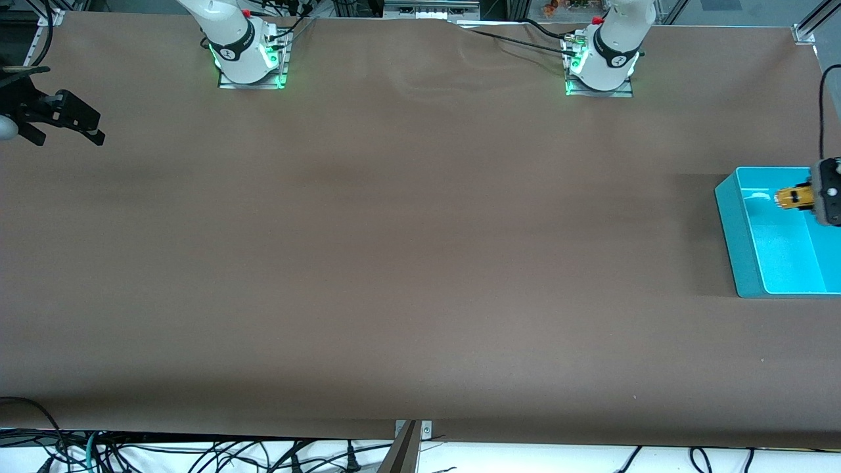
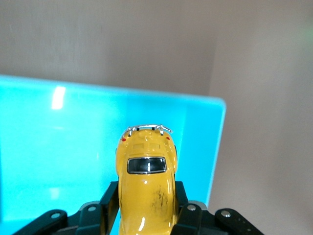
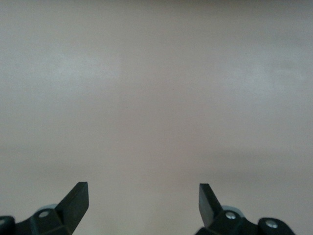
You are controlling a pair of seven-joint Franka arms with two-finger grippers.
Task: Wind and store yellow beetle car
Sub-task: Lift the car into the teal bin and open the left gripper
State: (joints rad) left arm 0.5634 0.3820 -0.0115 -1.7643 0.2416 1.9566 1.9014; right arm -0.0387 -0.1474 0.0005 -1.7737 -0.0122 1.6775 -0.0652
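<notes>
The left gripper (image 2: 146, 215) held the tiny yellow beetle car (image 1: 794, 197) over the turquoise plastic bin (image 1: 736, 230), release remaining; the right gripper (image 3: 143, 198) waited, fingers apart.

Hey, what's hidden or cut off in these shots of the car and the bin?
- Yellow beetle car: wheels and underside hidden by the left gripper, left wrist view.
- Teal bin: one end cut off by the front view's edge.
- Right gripper: fingertips only, right wrist view; nothing between them.
</notes>
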